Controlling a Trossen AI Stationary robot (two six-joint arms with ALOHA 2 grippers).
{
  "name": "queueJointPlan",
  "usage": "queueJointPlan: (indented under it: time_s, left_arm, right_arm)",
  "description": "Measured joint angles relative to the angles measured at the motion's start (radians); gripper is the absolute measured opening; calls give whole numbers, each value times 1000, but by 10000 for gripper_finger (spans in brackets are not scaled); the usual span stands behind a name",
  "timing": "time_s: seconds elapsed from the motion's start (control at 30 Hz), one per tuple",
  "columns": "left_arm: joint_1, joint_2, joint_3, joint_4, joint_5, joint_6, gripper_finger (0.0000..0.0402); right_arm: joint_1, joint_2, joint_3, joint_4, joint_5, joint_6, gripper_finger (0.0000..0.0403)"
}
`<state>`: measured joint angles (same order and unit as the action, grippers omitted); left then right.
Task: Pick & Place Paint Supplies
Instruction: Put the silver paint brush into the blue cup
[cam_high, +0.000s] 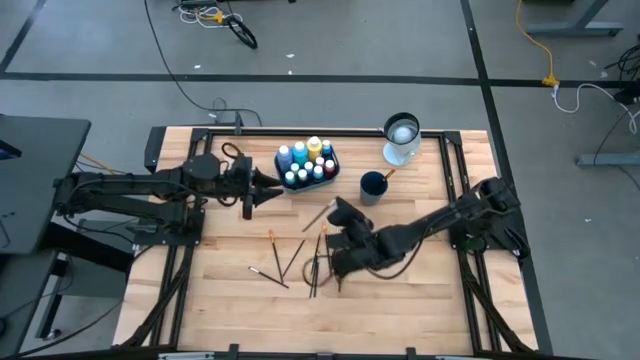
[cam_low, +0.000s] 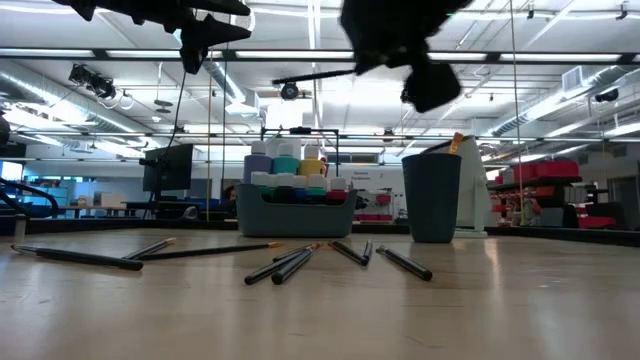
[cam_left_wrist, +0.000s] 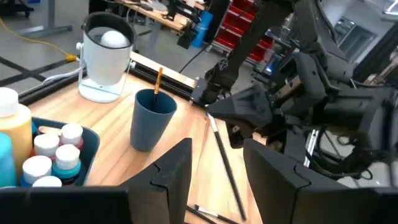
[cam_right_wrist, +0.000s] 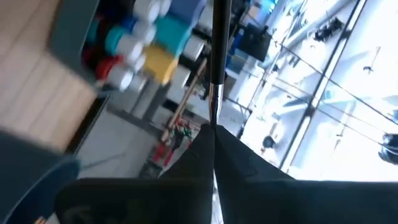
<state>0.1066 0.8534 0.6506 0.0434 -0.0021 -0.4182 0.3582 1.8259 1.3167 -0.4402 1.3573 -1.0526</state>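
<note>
A teal tray (cam_high: 333, 160) holds the paint bottles (cam_high: 306, 162) upright; they also show in the low view (cam_low: 290, 170). Several dark brushes (cam_high: 312, 262) lie flat on the wood. The dark blue cup (cam_high: 373, 186) has one brush (cam_high: 387, 175) standing in it. My right gripper (cam_high: 336, 213) hovers in front of the cup, shut on a thin brush (cam_left_wrist: 224, 162). My left gripper (cam_high: 262, 186) is open (cam_left_wrist: 217, 177) and raised beside the tray's left end, touching nothing. My right gripper pinches the brush between its two shut fingers (cam_right_wrist: 199, 155) at the silver ferrule (cam_right_wrist: 214, 102), near one end. The dark handle (cam_right_wrist: 219, 37) sticks out sideways from the fingertips. The brush is lifted clear of the table and lies about level (cam_low: 315, 75).
A white container (cam_high: 402, 140) stands at the far edge, right of the tray. The loose brushes (cam_low: 290, 262) are scattered over the middle of the table, below and beside my right gripper. Bare wood lies along the near edge (cam_high: 400, 320).
</note>
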Motion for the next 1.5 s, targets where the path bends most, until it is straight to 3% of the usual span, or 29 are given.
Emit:
queueJointPlan:
  time_s: [0.27,0.37,0.53,1.5]
  left_arm:
    - [0,133,0,-4,59,-32,153]
    - [0,192,-1,33,111,-55,153]
    - [1,231,-1,83,157,-101,153]
    - [39,219,0,88,123,-173,153]
  right_arm:
    - [-100,2,-13,594,-297,-465,0]
    - [-116,2,-24,710,-363,-579,0]
    - [-130,2,-24,709,-413,-608,0]
    - [-188,2,-25,686,-541,-744,0]
